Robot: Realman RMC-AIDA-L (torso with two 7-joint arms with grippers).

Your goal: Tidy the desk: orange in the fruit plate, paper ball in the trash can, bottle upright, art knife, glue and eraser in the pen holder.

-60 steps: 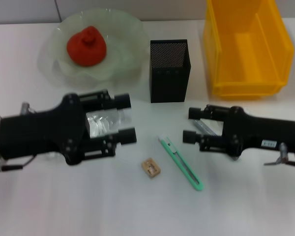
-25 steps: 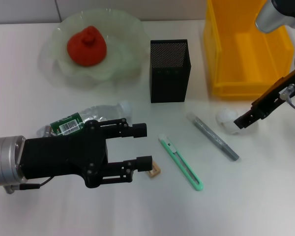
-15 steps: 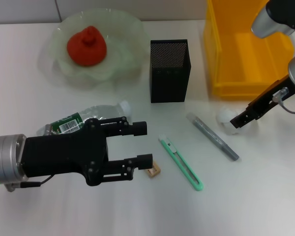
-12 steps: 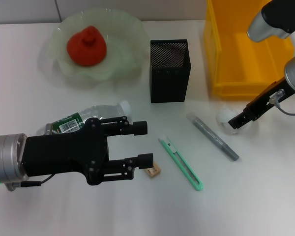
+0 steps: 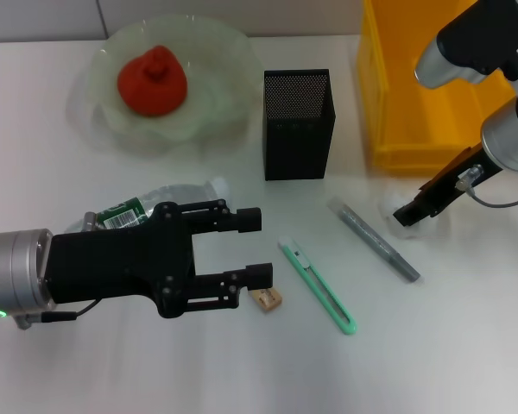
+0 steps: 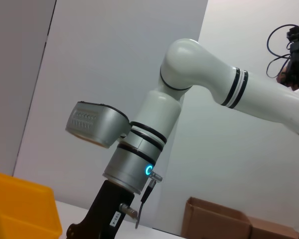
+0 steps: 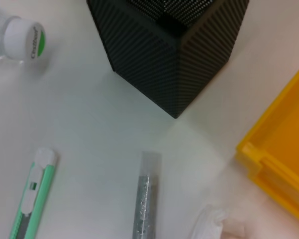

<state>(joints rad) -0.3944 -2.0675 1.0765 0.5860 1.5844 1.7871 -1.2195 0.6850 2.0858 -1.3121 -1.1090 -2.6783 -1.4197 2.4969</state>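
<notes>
Since the earlier frames, the left end effector (image 5: 252, 247) has moved only a little, and the right end effector (image 5: 407, 214) has swung out to 3 o'clock and come down on the paper ball (image 5: 399, 210). From the head view, the left end effector hovers with its two fingers spread wide and nothing between them; the bottle lies on its side just behind it, and the eraser (image 5: 265, 299) sits just beside the lower fingertip. The art knife (image 5: 317, 286) and the glue (image 5: 374, 239) lie slantwise side by side but apart, at 6 o'clock from the pen holder (image 5: 298, 123). The orange (image 5: 152, 81) rests in the fruit plate (image 5: 216, 60) at 11 o'clock. The paper ball lies on the table just in front of the trash can (image 5: 432, 82), with the right end effector's tip at it; whether it is closed on the ball I cannot tell. From the left wrist view, the right arm (image 6: 154, 134) against a wall and a corner of the trash can (image 6: 20, 209) show. From the right wrist view, the pen holder (image 7: 164, 45) stands above the glue (image 7: 145, 204), with the art knife (image 7: 32, 199), the bottle's cap (image 7: 24, 32), the paper ball (image 7: 212, 224) and the trash can's corner (image 7: 279, 159) around them.
</notes>
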